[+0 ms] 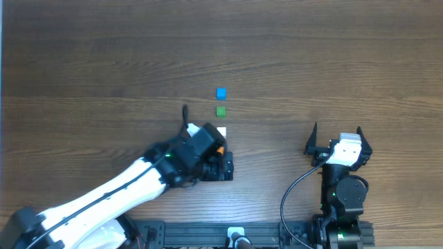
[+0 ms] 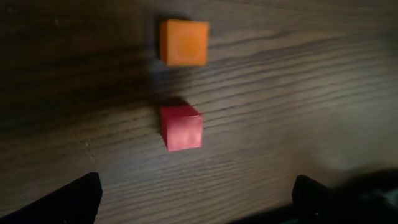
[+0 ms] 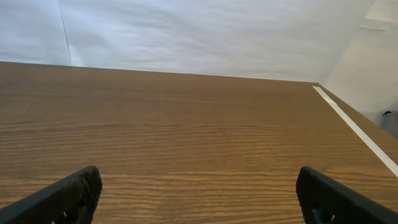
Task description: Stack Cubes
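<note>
The left claw (image 2: 196,182) hangs over the middle of the brown wood-grain tabletop (image 1: 104,62) with its two dark fingers (image 2: 69,202) spread wide and nothing between them. In its wrist view a small solid red cube (image 2: 181,127) sits flat on the wood ahead of the open fingers, touching neither. A small solid orange cube (image 2: 183,42) lies just beyond it, with a gap of bare wood between the two. In the top view three more cubes stand in a short line farther from the arm bases. A small white cube (image 1: 221,131) sits right at the edge of the left arm's wrist and is partly covered by it. A small green cube (image 1: 221,111) comes next and a small blue cube (image 1: 221,93) farthest, each apart from its neighbour. None of the cubes is stacked. The right claw (image 1: 337,128) is well off to the right of the cubes, close to its own base. It is opened wide and empty, with only bare wood ahead of it.
</note>
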### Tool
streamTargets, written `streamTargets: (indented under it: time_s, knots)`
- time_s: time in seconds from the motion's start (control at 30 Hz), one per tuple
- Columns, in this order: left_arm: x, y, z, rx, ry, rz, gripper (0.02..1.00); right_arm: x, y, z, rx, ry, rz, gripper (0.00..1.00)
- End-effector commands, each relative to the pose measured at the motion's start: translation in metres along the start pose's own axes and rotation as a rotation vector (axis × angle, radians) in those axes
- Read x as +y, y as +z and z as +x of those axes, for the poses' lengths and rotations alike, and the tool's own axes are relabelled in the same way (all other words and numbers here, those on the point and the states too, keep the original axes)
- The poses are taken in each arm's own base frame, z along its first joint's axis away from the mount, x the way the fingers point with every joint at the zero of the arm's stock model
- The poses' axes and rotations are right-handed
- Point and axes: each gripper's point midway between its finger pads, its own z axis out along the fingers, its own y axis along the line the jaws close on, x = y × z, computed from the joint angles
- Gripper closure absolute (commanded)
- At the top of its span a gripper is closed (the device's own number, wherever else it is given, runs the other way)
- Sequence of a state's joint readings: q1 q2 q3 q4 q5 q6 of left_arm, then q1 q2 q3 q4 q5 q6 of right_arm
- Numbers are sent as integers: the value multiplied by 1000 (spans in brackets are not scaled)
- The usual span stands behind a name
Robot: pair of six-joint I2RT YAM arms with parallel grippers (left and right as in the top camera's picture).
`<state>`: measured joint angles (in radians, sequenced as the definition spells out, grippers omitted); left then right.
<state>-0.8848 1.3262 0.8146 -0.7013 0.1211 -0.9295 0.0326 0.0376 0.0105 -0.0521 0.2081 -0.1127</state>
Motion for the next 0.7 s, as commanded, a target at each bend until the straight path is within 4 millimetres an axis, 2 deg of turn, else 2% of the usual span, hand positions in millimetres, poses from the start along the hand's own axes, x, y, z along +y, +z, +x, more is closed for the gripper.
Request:
streamTargets:
  time_s: [0.03, 0.17, 0.33, 0.7]
  knots:
    - [0, 21, -3, -42, -96, -82, 38, 3, 0, 2, 2, -6, -14, 9]
    - [0, 36, -3, -50, -84, -114, 56, 3, 0, 2, 2, -6, -14, 9]
    - [12, 53, -2, -43, -83, -185, 75, 3, 0, 2, 2, -6, -14, 9]
    - [3, 57, -7, -78, -19, -263, 108, 3, 0, 2, 2, -6, -14, 7]
